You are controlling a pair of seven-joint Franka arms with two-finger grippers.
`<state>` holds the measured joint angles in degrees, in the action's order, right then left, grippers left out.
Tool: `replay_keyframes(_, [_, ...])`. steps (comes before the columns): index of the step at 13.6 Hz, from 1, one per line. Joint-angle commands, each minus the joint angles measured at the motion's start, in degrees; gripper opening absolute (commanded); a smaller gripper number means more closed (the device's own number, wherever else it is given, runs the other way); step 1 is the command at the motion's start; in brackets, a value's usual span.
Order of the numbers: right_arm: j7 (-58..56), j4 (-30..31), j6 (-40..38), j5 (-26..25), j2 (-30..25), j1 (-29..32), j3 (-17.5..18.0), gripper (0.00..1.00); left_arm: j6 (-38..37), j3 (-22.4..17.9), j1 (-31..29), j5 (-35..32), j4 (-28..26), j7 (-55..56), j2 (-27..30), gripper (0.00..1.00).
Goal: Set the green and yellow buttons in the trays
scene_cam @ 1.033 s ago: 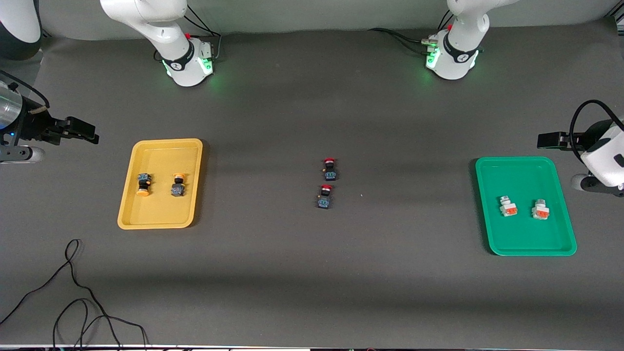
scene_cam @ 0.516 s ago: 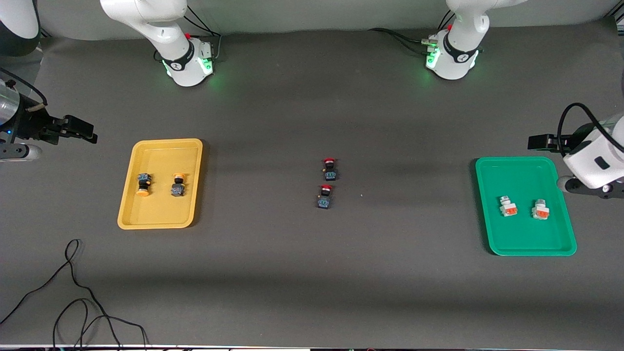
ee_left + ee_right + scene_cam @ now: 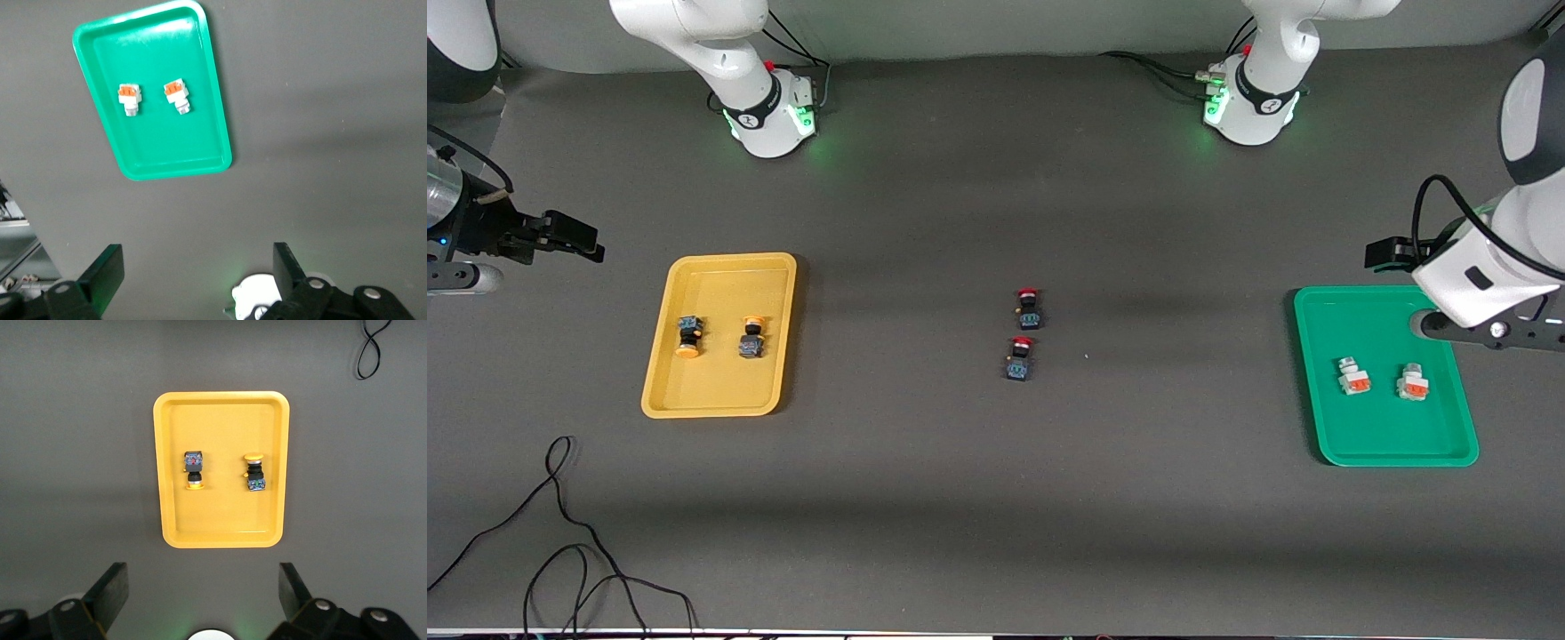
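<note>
The yellow tray (image 3: pixel 694 391) holds two yellow-capped dark buttons (image 3: pixel 688 336) (image 3: pixel 751 338). The green tray (image 3: pixel 1396 458) holds two whitish-grey buttons with orange-red patches (image 3: pixel 1352 376) (image 3: pixel 1412 382). My left gripper (image 3: pixel 1383 253) is open and empty, high over the table at the green tray's corner. My right gripper (image 3: pixel 574 238) is open and empty, high over the table at the right arm's end, beside the yellow tray. The left wrist view shows the green tray (image 3: pixel 200 100) with its two buttons (image 3: pixel 129 98) (image 3: pixel 177 95). The right wrist view shows the yellow tray (image 3: pixel 220 520) with its two buttons (image 3: pixel 193 470) (image 3: pixel 254 472).
Two dark buttons with red caps (image 3: pixel 1029 308) (image 3: pixel 1019 357) lie mid-table, one nearer the front camera than the other. A loose black cable (image 3: pixel 560 533) loops on the table near the front edge at the right arm's end. The arm bases (image 3: pixel 769 111) (image 3: pixel 1249 102) stand at the table's back.
My left arm has shifted slightly at the green tray's corner. My right gripper shifted slightly, then held still. The buttons have not moved.
</note>
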<state>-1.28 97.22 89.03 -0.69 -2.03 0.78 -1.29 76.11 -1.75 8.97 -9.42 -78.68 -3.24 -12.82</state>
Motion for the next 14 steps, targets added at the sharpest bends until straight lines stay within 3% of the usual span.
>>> replay_keyframes(1, [0.8, -0.3, 0.4, -0.3, 0.3, 0.2, 0.2, 1.0, 7.5, -1.5, 0.7, 0.7, -12.6, -2.9, 8.2, 0.98])
replay_keyframes(5, [0.7, -0.5, 0.4, -0.4, 0.4, 0.2, 0.2, 1.0, 18.4, -0.7, -1.7, 1.6, -22.6, -5.5, 14.2, 0.99])
replay_keyframes(8, [0.6, -0.8, 0.4, -0.4, 0.4, 0.2, 0.2, 1.0, 21.6, 8.7, -10.4, 4.8, -22.3, -5.0, 13.9, 0.97])
replay_keyframes(11, [0.6, -1.0, 0.5, -0.4, 0.4, 0.2, 0.2, 1.0, 22.4, 9.5, -10.6, 4.9, -21.6, -4.3, 13.7, 0.99])
replay_keyframes(14, [0.6, -1.1, 0.5, -0.5, 0.5, 0.2, 0.2, 1.0, 22.3, 7.6, -9.8, 4.9, -20.6, -4.8, 13.1, 0.99])
